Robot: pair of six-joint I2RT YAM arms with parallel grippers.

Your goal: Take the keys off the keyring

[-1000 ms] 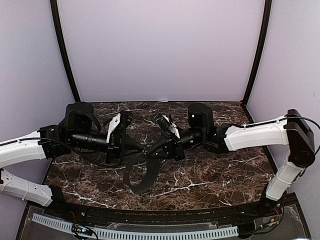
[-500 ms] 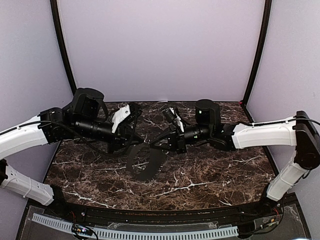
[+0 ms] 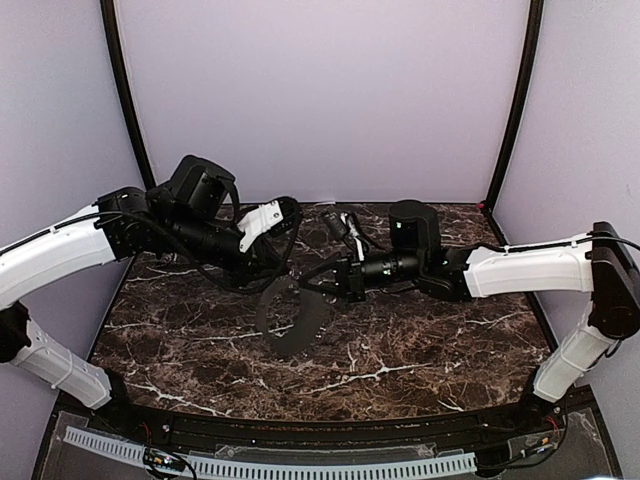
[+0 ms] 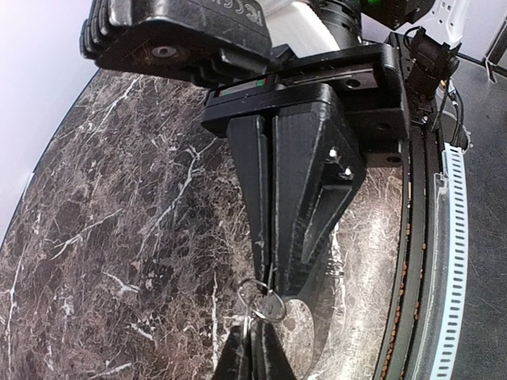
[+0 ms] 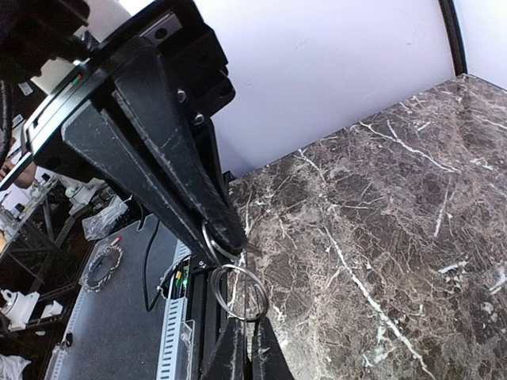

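Keyring [image 5: 239,293] is held clear above the table [image 3: 420,340], pinched from opposite sides by the closed left gripper [image 4: 250,342] and closed right gripper [image 5: 242,339], evidently braced so a key [image 4: 274,307] can be worked off.

Dark brown marble-look tabletop [image 5: 380,237] with white veins: smooth, with a soft sheen. The black plastic left gripper [image 5: 226,241] looks matt and kinda rough, with a fine grainy texture and pale scuffs along the finger edges. The black plastic right gripper [image 4: 273,281] is the same matt stuff, with small pale screw heads [image 4: 346,170] set in its side. The thin silver wire keyring [image 5: 213,290] is bright, shiny metal. The white arm shells [image 3: 520,268] are smooth, slightly glossy plastic. The pale lilac walls [image 3: 320,100] look flat and matt.
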